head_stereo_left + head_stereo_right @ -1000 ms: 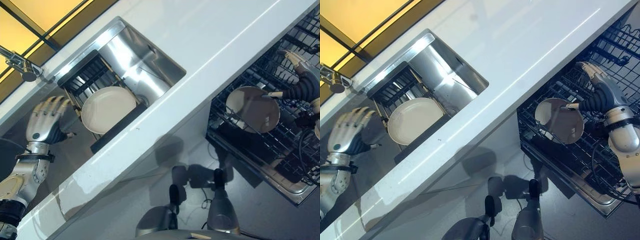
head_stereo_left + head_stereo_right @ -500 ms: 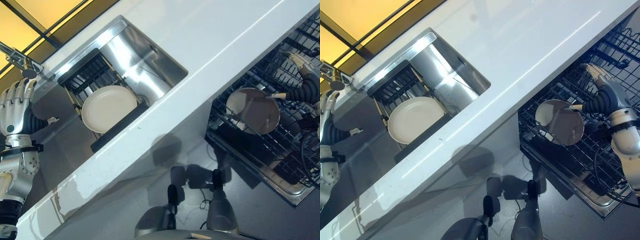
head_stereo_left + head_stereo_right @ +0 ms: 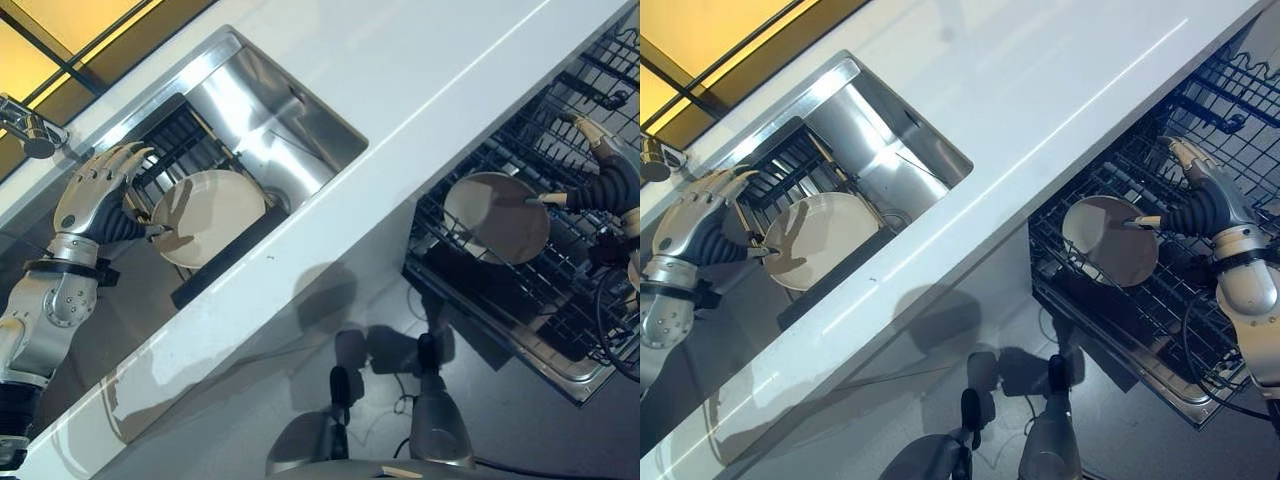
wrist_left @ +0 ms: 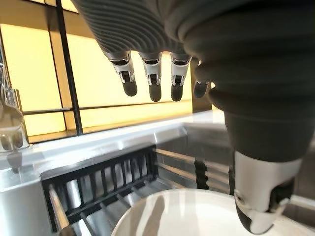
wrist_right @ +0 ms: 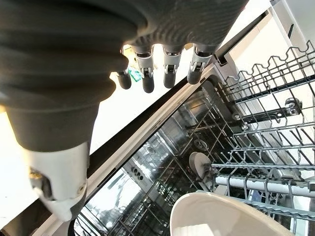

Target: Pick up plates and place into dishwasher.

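White bench (image 3: 420, 80) runs diagonally. At ten o'clock, a plate (image 3: 208, 215) rests in the sink (image 3: 290, 120) rack; the left hand (image 3: 95, 195), fingers spread, hovers just beside it. At three o'clock, the right hand (image 3: 1200, 205), fingers straight, hovers by a plate (image 3: 1110, 240) standing in the dishwasher rack (image 3: 1170, 300).

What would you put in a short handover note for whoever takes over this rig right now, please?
Left hand: open, fingers spread, thumb by the rim of the cream plate leaning in the black sink rack; nothing gripped.
Right hand: open beside the plate standing in the dishwasher rack; holds nothing.
Done: one plate racked.
Left: grasp the sink plate, carry it over the white counter, slot it in.
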Controlling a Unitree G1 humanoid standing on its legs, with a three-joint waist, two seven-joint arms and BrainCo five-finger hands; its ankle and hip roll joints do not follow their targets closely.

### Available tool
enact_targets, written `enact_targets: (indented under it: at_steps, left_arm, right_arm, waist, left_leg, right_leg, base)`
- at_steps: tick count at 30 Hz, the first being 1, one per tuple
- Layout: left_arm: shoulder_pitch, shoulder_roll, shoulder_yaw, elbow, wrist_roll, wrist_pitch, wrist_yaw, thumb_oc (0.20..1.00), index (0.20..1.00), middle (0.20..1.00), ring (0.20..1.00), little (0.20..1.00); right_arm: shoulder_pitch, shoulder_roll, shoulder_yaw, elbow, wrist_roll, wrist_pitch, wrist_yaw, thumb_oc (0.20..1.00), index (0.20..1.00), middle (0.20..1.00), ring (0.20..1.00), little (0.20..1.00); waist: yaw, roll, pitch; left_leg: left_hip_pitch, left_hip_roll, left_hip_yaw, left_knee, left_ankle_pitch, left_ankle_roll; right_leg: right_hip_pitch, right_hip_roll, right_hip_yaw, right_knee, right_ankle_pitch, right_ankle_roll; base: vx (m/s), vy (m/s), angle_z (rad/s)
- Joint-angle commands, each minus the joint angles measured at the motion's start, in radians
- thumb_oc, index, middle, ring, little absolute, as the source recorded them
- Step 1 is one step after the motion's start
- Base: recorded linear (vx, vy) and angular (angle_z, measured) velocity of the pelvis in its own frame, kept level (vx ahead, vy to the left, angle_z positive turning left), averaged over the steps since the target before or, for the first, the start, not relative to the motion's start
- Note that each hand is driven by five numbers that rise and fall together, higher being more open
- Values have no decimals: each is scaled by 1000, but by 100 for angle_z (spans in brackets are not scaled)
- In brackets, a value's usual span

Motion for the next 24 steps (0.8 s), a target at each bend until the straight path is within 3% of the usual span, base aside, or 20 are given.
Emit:
enact_targets:
  at_steps: [1,5,11,24]
  left_arm:
    - [-17,95,1,10,-56,23,-42,1000,1000,1000,1000,1000]
    - [-11,118,-13,14,-50,27,-130,1000,1000,1000,1000,1000]
    - [-6,187,-34,5,-88,93,-261,1000,1000,1000,1000,1000]
    - [-6,177,-11,-31,-190,115,-344,1000,1000,1000,1000,1000]
  right_arm:
    - [-3,-32,-27,-51,34,-49,-44,1000,1000,1000,1000,1000]
    - [-5,-44,-26,-47,43,-52,-47,1000,1000,1000,1000,1000]
    - [-13,-73,-19,-45,71,-40,-61,1000,1000,1000,1000,1000]
    - [-9,-67,-28,-51,72,-36,-71,1000,1000,1000,1000,1000]
  waist:
    - [7,-49,-31]
    - [9,-49,-27]
    - [18,-51,-18]
    - [29,-51,-4]
  left_leg:
    - [-99,-2,7,23,70,-6]
    - [-105,-2,7,27,71,-5]
    - [-114,-3,4,36,69,-3]
    - [-130,-4,-4,42,71,-2]
  right_leg:
    - [-17,-25,47,226,-191,35]
    - [-19,-26,44,227,-189,34]
    - [-18,-27,35,226,-187,35]
    - [-19,-29,21,221,-185,34]
  base:
    - [0,0,0]
    - [0,0,0]
    - [0,0,0]
    - [-4,-2,1]
